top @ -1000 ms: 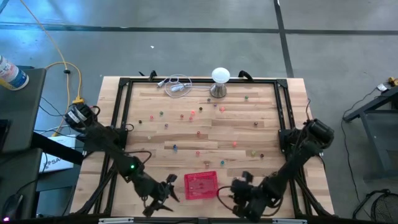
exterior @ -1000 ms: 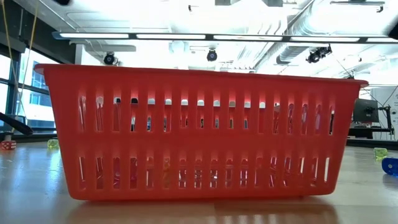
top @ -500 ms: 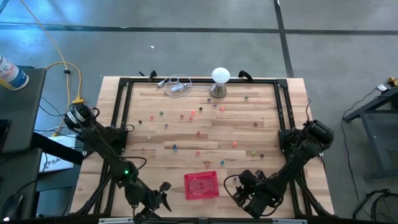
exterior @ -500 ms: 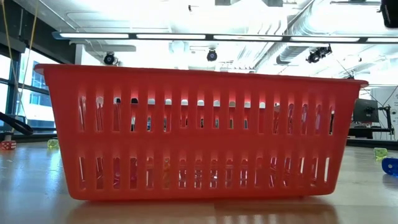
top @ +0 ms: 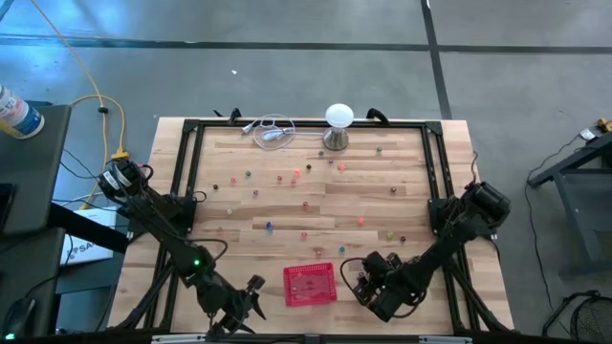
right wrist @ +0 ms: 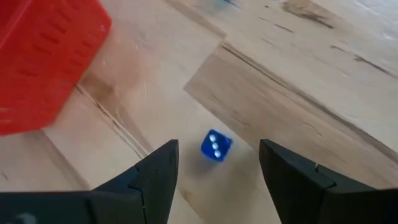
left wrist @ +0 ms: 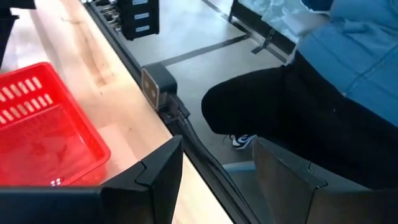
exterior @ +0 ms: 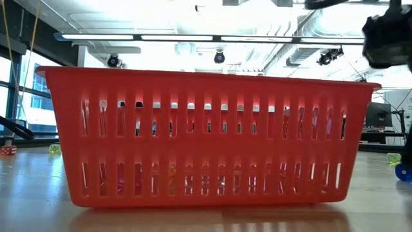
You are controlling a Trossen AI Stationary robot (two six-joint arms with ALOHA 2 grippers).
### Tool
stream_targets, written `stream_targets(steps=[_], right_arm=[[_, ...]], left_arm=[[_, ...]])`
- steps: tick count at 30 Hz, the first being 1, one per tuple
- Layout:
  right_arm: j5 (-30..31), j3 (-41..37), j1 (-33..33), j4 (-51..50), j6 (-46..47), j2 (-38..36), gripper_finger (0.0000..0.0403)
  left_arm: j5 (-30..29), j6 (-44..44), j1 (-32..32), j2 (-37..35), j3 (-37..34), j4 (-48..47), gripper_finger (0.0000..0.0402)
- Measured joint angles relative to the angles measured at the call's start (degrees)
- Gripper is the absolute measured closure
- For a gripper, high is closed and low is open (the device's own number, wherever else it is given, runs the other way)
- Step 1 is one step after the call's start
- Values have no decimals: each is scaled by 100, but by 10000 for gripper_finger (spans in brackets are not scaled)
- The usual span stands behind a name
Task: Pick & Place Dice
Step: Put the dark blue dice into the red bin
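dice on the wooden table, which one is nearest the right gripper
The small blue die, lying between the right gripper's open fingers beside the red basket; the other dice lie farther off.

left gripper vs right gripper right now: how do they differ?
The left gripper sits near the table's front edge, left of the red slotted plastic basket; the right gripper is on the basket's other side. The left gripper faces off the table toward a seated person, with nothing between its fingers; the right gripper points down at the wooden table, a blue die lying between its fingers. Both are open.
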Motion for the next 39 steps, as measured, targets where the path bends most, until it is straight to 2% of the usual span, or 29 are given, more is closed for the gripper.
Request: stream_targets(steps=[6,21,25,39], right_arm=[[-2,-183,-84,232,-420,-24,188],[9,-201,-217,130,-612,-13,196],[-312,-201,-321,125,-645,-17,230],[-323,-208,-310,82,-910,-11,369]], left_arm=[[1,-303,11,0,0,17,213],[1,-356,-22,2,0,24,213],[3,-365,-23,2,0,24,213],[3,-365,-33,4,0,22,213]])
